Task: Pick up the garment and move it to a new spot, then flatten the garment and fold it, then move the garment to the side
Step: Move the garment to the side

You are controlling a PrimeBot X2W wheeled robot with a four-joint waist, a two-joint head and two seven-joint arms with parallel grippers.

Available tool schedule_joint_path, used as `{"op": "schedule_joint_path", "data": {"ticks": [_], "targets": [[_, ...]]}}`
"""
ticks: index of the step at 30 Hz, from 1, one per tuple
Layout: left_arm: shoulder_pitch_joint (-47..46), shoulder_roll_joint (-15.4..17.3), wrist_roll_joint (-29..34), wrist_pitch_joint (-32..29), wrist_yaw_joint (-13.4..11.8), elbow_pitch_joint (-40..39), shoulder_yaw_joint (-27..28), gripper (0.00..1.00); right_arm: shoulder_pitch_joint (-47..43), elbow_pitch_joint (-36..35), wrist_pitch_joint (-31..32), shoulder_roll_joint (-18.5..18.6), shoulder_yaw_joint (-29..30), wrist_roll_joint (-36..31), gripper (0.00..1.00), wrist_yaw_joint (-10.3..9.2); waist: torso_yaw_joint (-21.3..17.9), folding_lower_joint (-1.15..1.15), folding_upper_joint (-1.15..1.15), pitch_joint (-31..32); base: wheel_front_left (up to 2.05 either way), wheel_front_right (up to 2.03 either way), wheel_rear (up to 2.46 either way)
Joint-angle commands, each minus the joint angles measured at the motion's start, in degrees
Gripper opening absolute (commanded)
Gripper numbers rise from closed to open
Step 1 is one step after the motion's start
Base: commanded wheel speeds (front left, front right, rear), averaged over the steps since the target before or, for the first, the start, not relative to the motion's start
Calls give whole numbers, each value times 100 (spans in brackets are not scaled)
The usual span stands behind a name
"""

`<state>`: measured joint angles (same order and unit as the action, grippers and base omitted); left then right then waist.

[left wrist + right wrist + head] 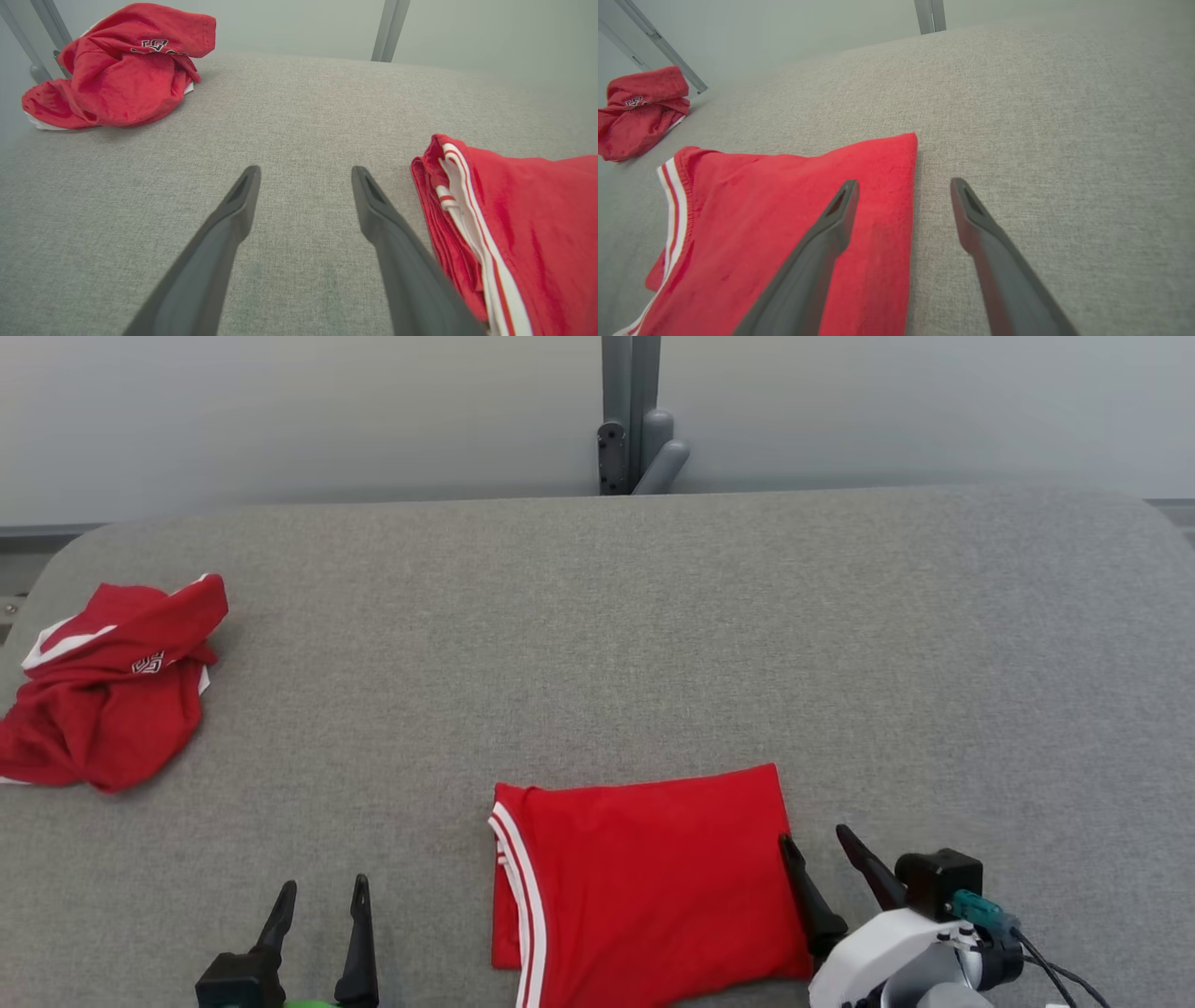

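The jaws of the left gripper (324, 883) were spread wide, with nothing held between them, and were set low over bare grey cloth at the near left of the surface (653, 635). In the left wrist view the same gripper (306, 170) was seen with both fingers (224, 233) apart and only the weave between them. The jaws of the right gripper (813, 834) were likewise released and empty. In the right wrist view that gripper (903, 183) was placed astride the right edge of the folded garment (784, 224), one finger over the red fabric and the other over the bare surface beside it. Whether the fabric was touched could not be told.

The folded garment (644, 877) was laid flat at the near middle of the surface, between the two grippers, with its red-and-white striped trim turned towards the left gripper (537, 224). A crumpled garment (112, 700), also red with white parts, was heaped well apart at the far left edge (121, 79) (637, 116). A grey post (630, 411) was seen behind the far edge of the surface.
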<state>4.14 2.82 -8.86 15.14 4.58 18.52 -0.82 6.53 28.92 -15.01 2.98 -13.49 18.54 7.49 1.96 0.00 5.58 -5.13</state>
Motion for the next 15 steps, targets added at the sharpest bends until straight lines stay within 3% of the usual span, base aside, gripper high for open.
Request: {"op": "schedule_joint_path", "data": {"ticks": [1,11,12,13,14,15], "targets": [[-138,16,-19,-4,17,-16,-35,100,227,266,-15,20,-74,55,100,-1,232,0,0,-259,0,0,0],[-426,16,-34,-4,-2,-39,-176,100,1049,1603,21,4,-490,558,100,-1,525,0,0,-639,0,0,0],[-429,17,-29,-4,0,-37,-174,100,1079,1688,24,1,-553,625,44,-1,533,0,0,-649,0,0,0],[-429,17,-29,-4,0,-37,-174,100,1079,1688,24,1,-553,625,44,-1,533,0,0,-649,0,0,0],[-434,16,-23,-4,1,-37,-171,100,1116,1735,21,-6,-636,677,0,0,540,0,0,-661,0,0,0],[-446,17,-14,-4,4,-40,-158,100,1150,1768,26,-11,-680,765,0,0,540,0,0,-673,0,0,0]]}}
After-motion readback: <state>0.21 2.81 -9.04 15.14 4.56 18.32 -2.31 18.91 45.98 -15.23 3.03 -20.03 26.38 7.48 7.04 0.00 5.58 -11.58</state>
